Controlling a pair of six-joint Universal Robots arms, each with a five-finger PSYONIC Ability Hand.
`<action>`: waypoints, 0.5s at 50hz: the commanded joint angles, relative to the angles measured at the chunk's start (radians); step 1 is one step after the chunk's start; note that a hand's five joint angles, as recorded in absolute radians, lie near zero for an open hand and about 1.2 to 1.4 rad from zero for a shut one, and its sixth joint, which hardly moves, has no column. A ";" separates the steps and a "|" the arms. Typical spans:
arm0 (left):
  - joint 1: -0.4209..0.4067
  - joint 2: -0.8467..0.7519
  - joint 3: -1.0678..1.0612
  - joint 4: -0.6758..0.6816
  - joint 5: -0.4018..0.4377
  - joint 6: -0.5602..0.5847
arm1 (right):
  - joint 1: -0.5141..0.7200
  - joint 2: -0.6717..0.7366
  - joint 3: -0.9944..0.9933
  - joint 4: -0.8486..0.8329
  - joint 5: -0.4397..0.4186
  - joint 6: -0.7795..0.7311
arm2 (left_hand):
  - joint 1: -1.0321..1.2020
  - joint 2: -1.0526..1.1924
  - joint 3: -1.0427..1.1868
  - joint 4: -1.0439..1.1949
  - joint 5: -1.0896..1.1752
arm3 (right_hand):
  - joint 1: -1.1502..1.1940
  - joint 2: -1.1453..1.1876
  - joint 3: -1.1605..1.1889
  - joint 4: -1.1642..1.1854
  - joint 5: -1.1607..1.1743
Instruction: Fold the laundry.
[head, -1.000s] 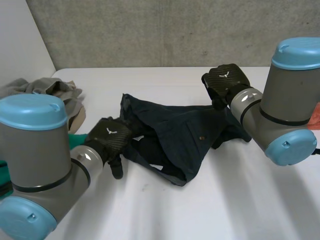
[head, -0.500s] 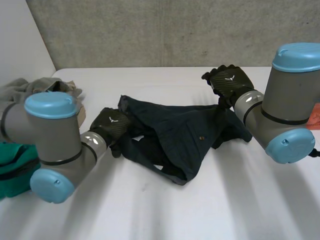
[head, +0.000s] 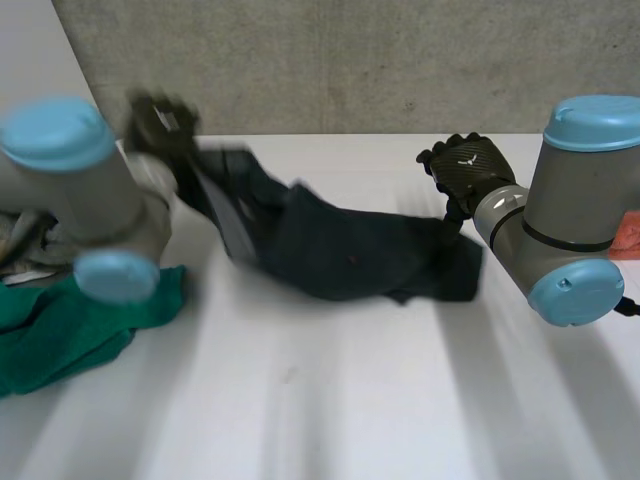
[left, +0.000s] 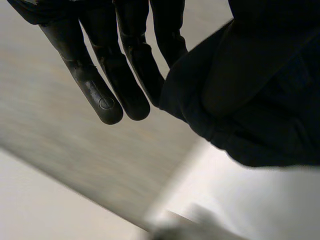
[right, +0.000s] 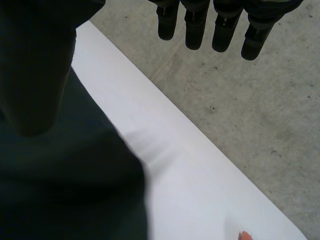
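Change: left hand (head: 160, 120) has swung up, lifting one end of the dark garment (head: 340, 255).
Left grip: holds the cloth.
Right hand (head: 465, 168): open, holds nothing.
Meaning: spreading, not folded yet.

The dark garment (left: 260, 100) hides the left hand's (left: 100, 75) thumb.

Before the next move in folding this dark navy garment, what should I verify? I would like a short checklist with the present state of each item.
1. Grip of the left robot hand on the dark navy fabric garment: ok, that end hangs from it above the white table.
2. Grip of the right robot hand on the other end: not ok, the hand is open and holds nothing.
3. Garment spread flat: not ok, it is bunched and creased.
4. Crumpled green cloth apart from the garment: ok, bare table lies between them.
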 joint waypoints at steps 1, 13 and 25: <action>0.046 0.011 0.363 0.088 0.075 -0.024 | -0.002 -0.011 -0.002 -0.001 -0.001 0.006 | 0.235 0.204 0.207 0.197 0.263 | -0.048 -0.030 -0.032 -0.031 -0.047; -0.101 -0.173 0.711 -0.174 0.357 -0.301 | -0.042 -0.008 -0.029 -0.001 0.000 0.009 | 0.235 0.204 0.207 0.197 0.263 | -0.048 -0.030 -0.032 -0.031 -0.047; -0.299 -0.401 0.691 -0.234 0.455 -0.351 | -0.155 -0.015 -0.103 0.006 0.031 0.045 | 0.235 0.204 0.207 0.197 0.263 | -0.048 -0.030 -0.032 -0.031 -0.047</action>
